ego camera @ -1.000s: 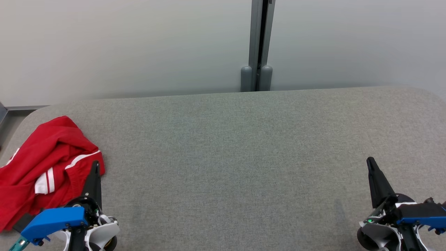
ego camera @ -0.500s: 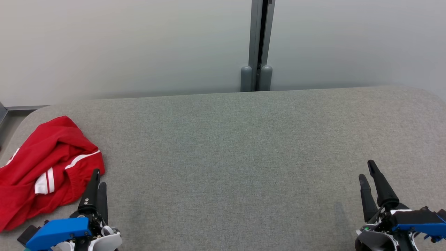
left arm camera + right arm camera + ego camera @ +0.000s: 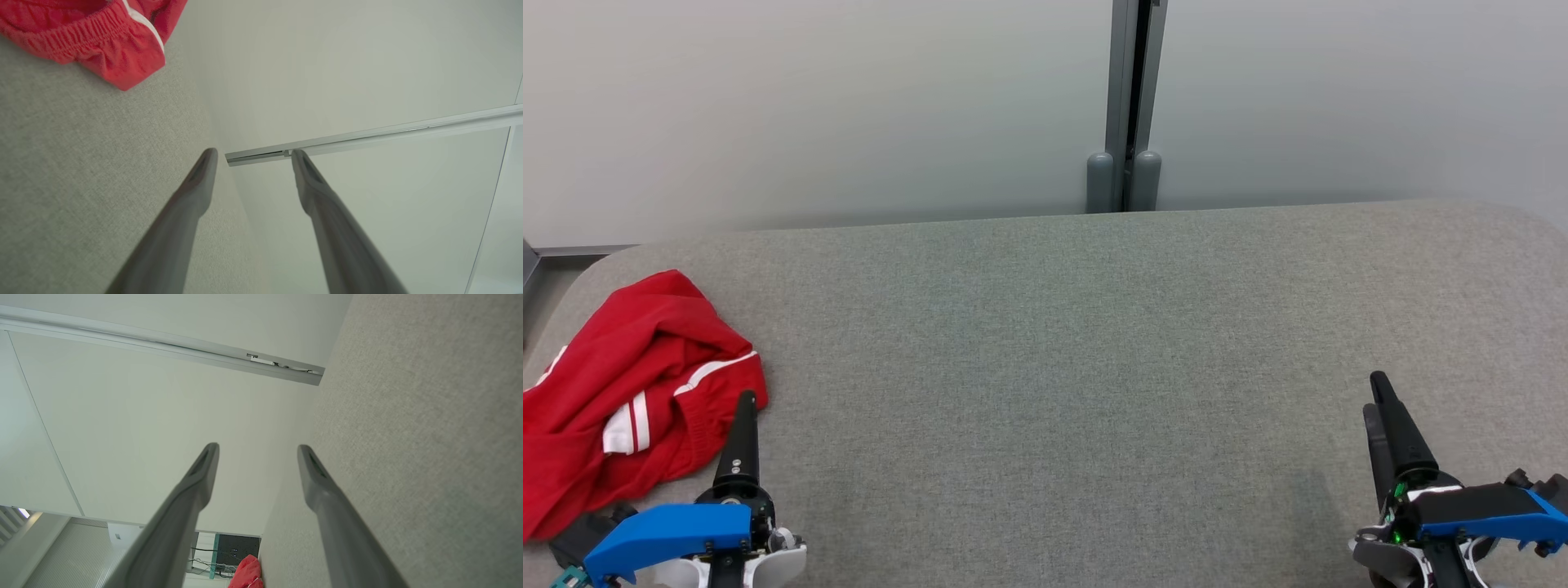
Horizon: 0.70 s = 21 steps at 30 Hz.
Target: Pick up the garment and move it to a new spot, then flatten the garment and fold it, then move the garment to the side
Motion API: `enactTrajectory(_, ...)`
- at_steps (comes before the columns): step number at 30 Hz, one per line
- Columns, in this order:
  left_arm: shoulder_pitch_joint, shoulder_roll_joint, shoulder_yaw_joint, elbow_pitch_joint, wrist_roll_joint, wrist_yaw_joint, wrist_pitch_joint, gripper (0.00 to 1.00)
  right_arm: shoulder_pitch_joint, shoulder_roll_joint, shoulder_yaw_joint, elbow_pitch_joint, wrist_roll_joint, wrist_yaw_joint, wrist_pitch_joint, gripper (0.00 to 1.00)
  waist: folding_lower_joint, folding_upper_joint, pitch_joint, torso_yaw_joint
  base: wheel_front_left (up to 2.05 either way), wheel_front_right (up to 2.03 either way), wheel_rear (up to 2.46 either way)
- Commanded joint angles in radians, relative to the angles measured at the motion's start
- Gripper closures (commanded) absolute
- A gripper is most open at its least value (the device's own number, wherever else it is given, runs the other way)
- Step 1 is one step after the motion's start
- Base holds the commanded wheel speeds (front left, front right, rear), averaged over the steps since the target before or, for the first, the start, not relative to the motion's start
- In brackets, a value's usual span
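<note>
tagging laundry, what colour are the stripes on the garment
White stripes on a red garment, clearest in the head view.

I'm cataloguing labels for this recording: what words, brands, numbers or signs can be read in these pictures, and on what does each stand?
No text can be read.
The red garment shows white stripes, with no lettering or logo in view.
The grey table is plain fabric, unmarked.
The dark box far off in the right wrist view has small light marks, too small to read.
</note>
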Motion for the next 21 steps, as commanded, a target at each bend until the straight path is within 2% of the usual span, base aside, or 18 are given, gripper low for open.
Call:
enactTrajectory(1,-0.029,0.016,-0.010,-0.015,0.055,-0.002,-0.014,0.00,-0.029,-0.008,0.005,-0.017,-0.058,0.001,-0.014,0.00,0.0000,0.0000,0.000,0.001,0.00,0.00,0.00)
enactTrajectory(21,-0.025,0.047,-0.055,0.013,0.456,-0.004,-0.093,0.00,-0.043,-0.003,0.027,0.013,-0.490,0.002,-0.093,0.00,0.0000,0.0000,0.005,0.005,0.00,0.00,0.00)
